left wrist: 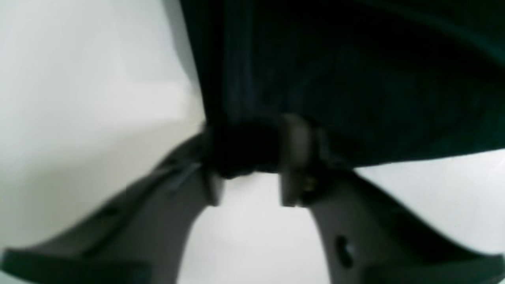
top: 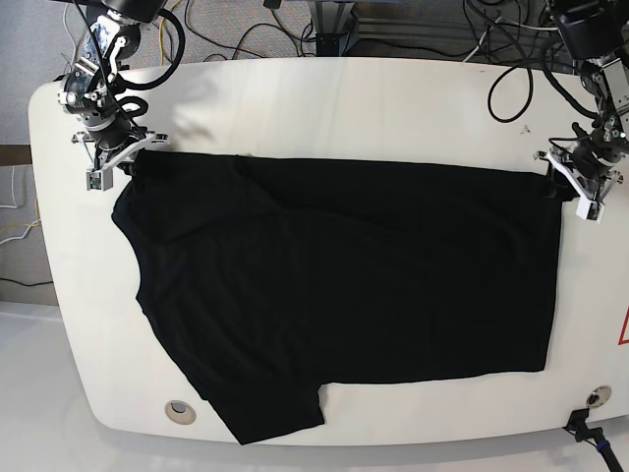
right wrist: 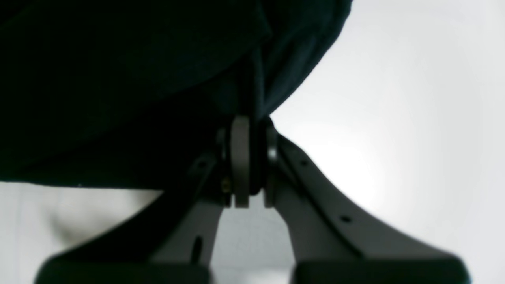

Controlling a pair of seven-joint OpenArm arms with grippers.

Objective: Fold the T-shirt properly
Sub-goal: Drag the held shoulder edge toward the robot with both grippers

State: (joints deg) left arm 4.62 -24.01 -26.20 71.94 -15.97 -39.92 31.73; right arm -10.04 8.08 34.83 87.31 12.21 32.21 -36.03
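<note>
The black T-shirt (top: 344,285) lay spread across the white table (top: 324,98), its far edge running straight between 2 arms and 1 sleeve reaching toward the near rim. The right pincer (top: 133,157), at the picture's left, was clamped on a far corner of the cloth; its wrist view showed the jaws (right wrist: 248,157) nearly closed on a thin pleat. The left pincer (top: 560,177), at the picture's right, was still closing on the opposite far corner, the fabric loose between its half-open jaws (left wrist: 248,150).

The only hold so far was a narrow one, which was probably the main risk: the thin pleat could slip free under tension, dropping 1 corner and skewing any fold. Pulling the arms further apart might stretch or drag the shirt across the table, and the near sleeve, lying loose, could crumple under a folded layer.
</note>
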